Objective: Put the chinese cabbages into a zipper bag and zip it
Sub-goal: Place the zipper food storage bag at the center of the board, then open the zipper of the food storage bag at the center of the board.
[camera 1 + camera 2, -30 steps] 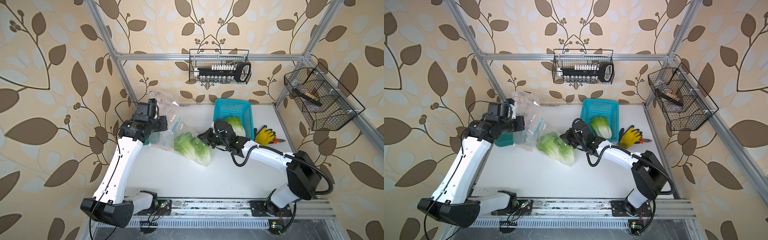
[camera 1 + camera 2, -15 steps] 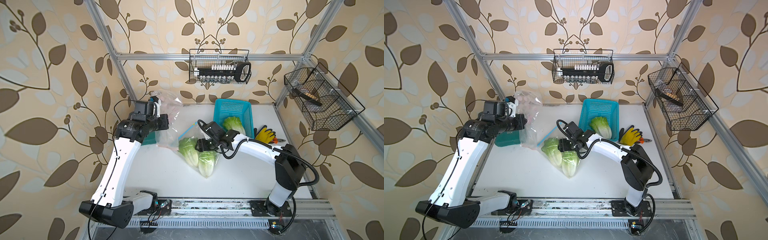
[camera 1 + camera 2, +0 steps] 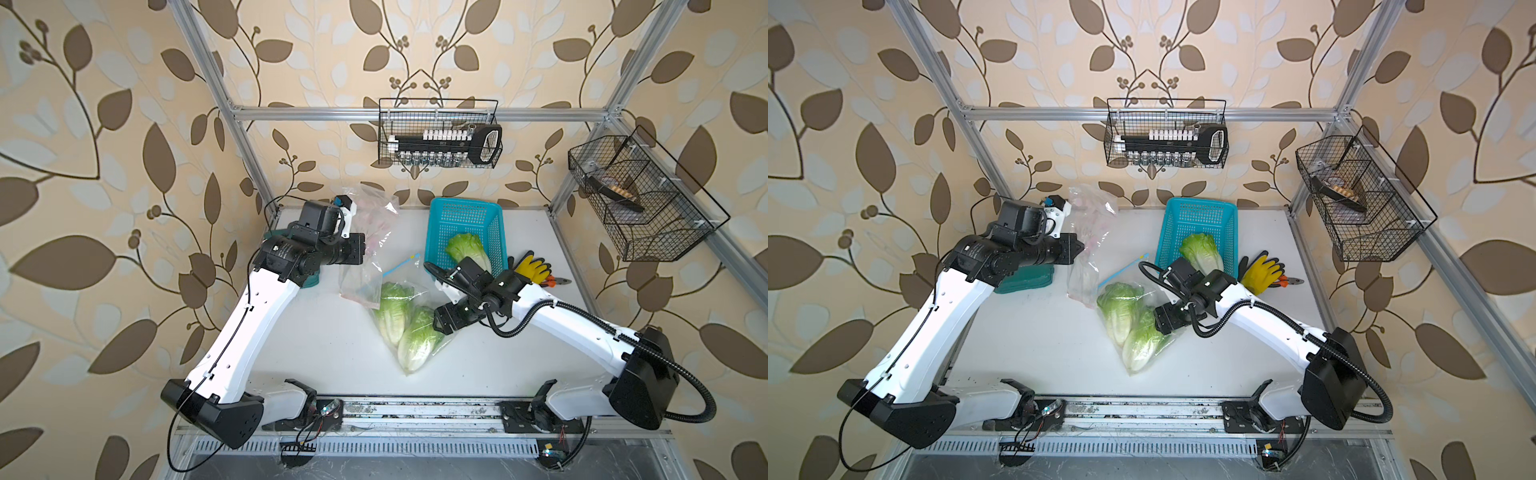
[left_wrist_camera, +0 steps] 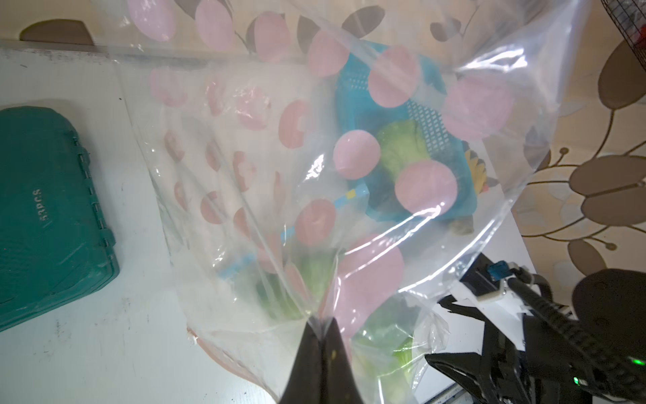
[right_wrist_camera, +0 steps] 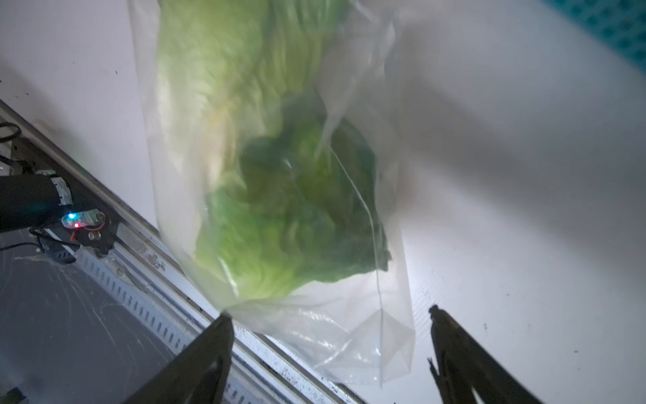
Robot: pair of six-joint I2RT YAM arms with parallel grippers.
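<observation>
A clear zipper bag (image 3: 361, 270) with pink dots hangs from my left gripper (image 4: 321, 323), which is shut on a pinch of its film near the top. The bag's lower end lies on the white table. Two chinese cabbages (image 3: 392, 309) (image 3: 417, 340) lie inside it side by side, white ends toward the front. The bag's blue zip strip (image 3: 401, 266) is apart. A third cabbage (image 3: 467, 249) rests in the blue basket (image 3: 461, 216). My right gripper (image 3: 440, 322) stands open just right of the bagged cabbages; in the right wrist view a loose corner of the bag (image 5: 349, 332) lies between its fingers (image 5: 216, 335), ungripped.
A green tool case (image 3: 1030, 280) lies under the left arm at the table's left edge. A yellow glove (image 3: 530, 266) and pliers (image 3: 557, 281) lie right of the basket. Wire racks (image 3: 440, 141) (image 3: 640, 199) hang on the back and right walls. The metal front rail (image 3: 415, 409) runs close to the bag.
My right gripper has opened and moved to the front and right. Two cabbages still lie in the bag side by side. The left gripper keeps its hold.
</observation>
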